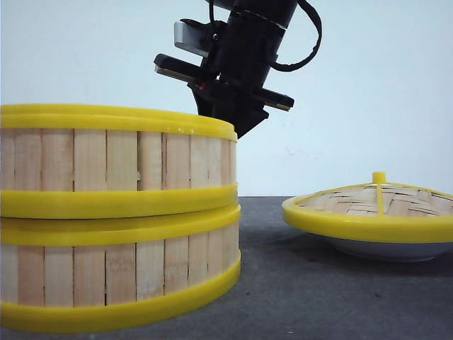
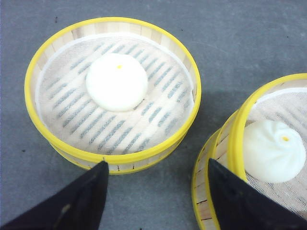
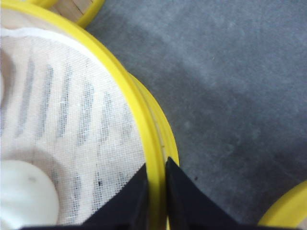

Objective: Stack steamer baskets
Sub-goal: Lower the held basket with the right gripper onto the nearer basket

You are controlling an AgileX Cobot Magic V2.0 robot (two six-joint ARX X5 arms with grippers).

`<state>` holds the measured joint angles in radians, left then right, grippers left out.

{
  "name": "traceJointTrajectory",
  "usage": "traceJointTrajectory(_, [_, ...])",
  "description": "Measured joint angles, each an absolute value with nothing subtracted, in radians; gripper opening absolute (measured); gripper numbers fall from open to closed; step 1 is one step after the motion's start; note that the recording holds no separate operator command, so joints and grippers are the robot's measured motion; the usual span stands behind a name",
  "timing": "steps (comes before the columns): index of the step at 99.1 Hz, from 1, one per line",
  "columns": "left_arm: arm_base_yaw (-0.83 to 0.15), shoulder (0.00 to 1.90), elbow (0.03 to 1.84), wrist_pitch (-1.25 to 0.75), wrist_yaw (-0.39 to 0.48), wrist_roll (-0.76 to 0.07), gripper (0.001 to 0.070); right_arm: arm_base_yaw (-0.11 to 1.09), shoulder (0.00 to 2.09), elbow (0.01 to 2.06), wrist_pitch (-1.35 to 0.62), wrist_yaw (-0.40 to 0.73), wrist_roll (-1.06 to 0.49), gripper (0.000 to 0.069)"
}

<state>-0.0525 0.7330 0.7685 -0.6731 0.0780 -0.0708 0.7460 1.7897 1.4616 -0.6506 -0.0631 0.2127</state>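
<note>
**Two Baskets Stacked, One Waiting**

Two steamer baskets sit in a stack on the dark grey table (image 1: 340, 283). The top basket (image 1: 117, 159) rests right on the bottom basket (image 1: 117, 273), yellow rim on yellow rim. They are on the left side in the front view.

The right pincer (image 3: 156, 191) is at the far edge of the top basket. Its two black fingers (image 3: 127, 201) are close together, and the yellow rim of the top basket runs right between them. One finger is inside the basket and one is outside. The pincer is pinching that rim. Inside the basket lies a white cloth and two white buns (image 3: 24, 194).

The third basket (image 2: 112, 93) stands alone on the table, just beside the stack but not touching it. It holds one white bun (image 2: 116, 82). The left pincer (image 2: 156, 201) hangs above the table near this basket, spread wide, with nothing in it.

On the right, a woven lid (image 1: 375, 205) with a yellow knob sits on a white plate (image 1: 393, 249).
</note>
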Motion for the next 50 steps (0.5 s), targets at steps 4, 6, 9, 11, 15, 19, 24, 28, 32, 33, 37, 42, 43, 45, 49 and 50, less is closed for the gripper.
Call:
traceJointTrajectory(4, [-0.052, 0.733, 0.768, -0.673, 0.078, -0.07, 0.0395, 0.746, 1.79, 1.462, -0.651, -0.063, 0.213, 0.0026])
traceJointTrajectory(6, [-0.052, 0.733, 0.768, -0.673, 0.078, -0.07, 0.0395, 0.746, 1.79, 1.462, -0.651, -0.063, 0.213, 0.0026])
traceJointTrajectory(9, [-0.052, 0.733, 0.768, -0.673, 0.078, -0.071, 0.0395, 0.746, 1.79, 1.462, -0.651, -0.063, 0.213, 0.0026])
traceJointTrajectory(11, [-0.052, 0.733, 0.768, -0.673, 0.078, -0.071, 0.0395, 0.746, 1.79, 1.462, -0.651, -0.063, 0.212, 0.0026])
traceJointTrajectory(15, [-0.052, 0.733, 0.768, -0.673, 0.078, -0.071, 0.0395, 0.746, 1.79, 1.462, -0.651, -0.062, 0.212, 0.0026])
traceJointTrajectory(19, [-0.052, 0.733, 0.768, -0.673, 0.078, -0.07, 0.0395, 0.746, 1.79, 1.462, -0.652, -0.062, 0.212, 0.0026])
traceJointTrajectory(24, [-0.052, 0.733, 0.768, -0.673, 0.078, -0.07, 0.0395, 0.746, 1.79, 1.462, -0.654, -0.06, 0.212, 0.0026])
traceJointTrajectory(28, [-0.052, 0.733, 0.768, -0.673, 0.078, -0.07, 0.0395, 0.746, 1.79, 1.462, -0.654, -0.057, 0.212, 0.0026])
traceJointTrajectory(32, [-0.052, 0.733, 0.768, -0.673, 0.078, -0.071, 0.0395, 0.746, 1.79, 1.462, -0.655, -0.051, 0.212, 0.0026])
traceJointTrajectory(33, [-0.052, 0.733, 0.768, -0.673, 0.078, -0.07, 0.0395, 0.746, 1.79, 1.462, -0.656, -0.048, 0.212, 0.0026])
traceJointTrajectory(37, [-0.052, 0.733, 0.768, -0.673, 0.078, -0.071, 0.0395, 0.746, 1.79, 1.462, -0.658, -0.037, 0.212, 0.0026])
traceJointTrajectory(42, [-0.052, 0.733, 0.768, -0.673, 0.078, -0.07, 0.0395, 0.746, 1.79, 1.463, -0.662, -0.026, 0.212, 0.0025])
traceJointTrajectory(43, [-0.052, 0.733, 0.768, -0.673, 0.078, -0.071, 0.0395, 0.746, 1.79, 1.463, -0.663, -0.024, 0.212, 0.0025])
traceJointTrajectory(45, [-0.052, 0.733, 0.768, -0.673, 0.078, -0.07, 0.0395, 0.747, 1.79, 1.464, -0.665, -0.02, 0.212, 0.0025])
traceJointTrajectory(49, [-0.052, 0.733, 0.768, -0.673, 0.078, -0.071, 0.0395, 0.749, 1.79, 1.464, -0.667, -0.01, 0.212, 0.0025])
traceJointTrajectory(50, [-0.052, 0.733, 0.768, -0.673, 0.078, -0.071, 0.0395, 0.75, 1.79, 1.464, -0.667, -0.007, 0.212, 0.0024])
